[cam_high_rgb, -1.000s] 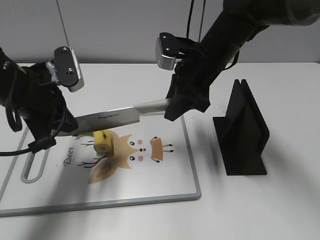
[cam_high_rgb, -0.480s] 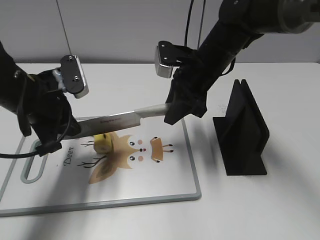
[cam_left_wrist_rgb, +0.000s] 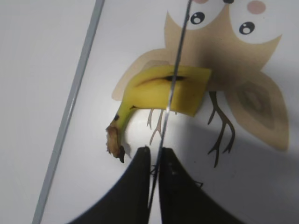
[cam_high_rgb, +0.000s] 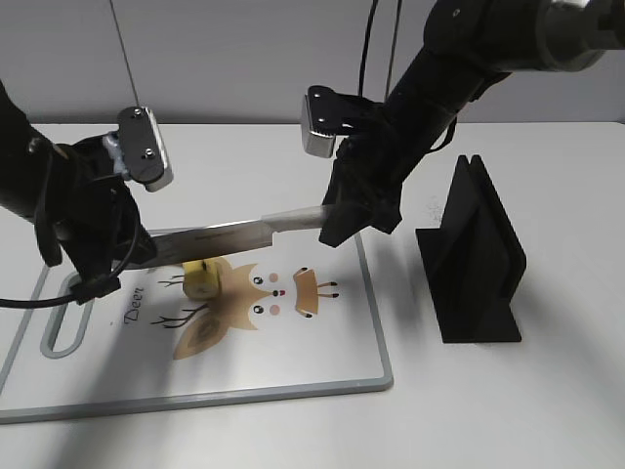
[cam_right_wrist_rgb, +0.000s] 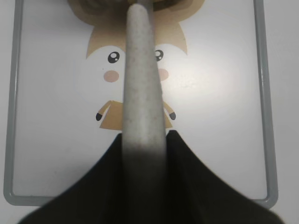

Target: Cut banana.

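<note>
A short yellow banana piece (cam_high_rgb: 202, 279) with its stem end lies on the white cutting board (cam_high_rgb: 293, 381), on the deer print. A kitchen knife (cam_high_rgb: 225, 234) hangs level just above it. My right gripper (cam_high_rgb: 337, 220) is shut on the knife's pale handle (cam_right_wrist_rgb: 142, 79). My left gripper (cam_high_rgb: 146, 249) is shut on the blade's tip end. In the left wrist view the blade edge (cam_left_wrist_rgb: 175, 70) runs across the banana (cam_left_wrist_rgb: 149, 91), and the left gripper's fingers (cam_left_wrist_rgb: 155, 156) pinch the blade just short of it.
A black knife stand (cam_high_rgb: 479, 259) is on the table to the right of the board. The board's grey rim (cam_right_wrist_rgb: 264, 93) and handle slot (cam_high_rgb: 63, 327) frame the work area. A small printed figure (cam_high_rgb: 308, 291) lies right of the banana.
My left arm has come down a little at the blade's tip. The knife has stayed just above the banana, almost unmoved.
</note>
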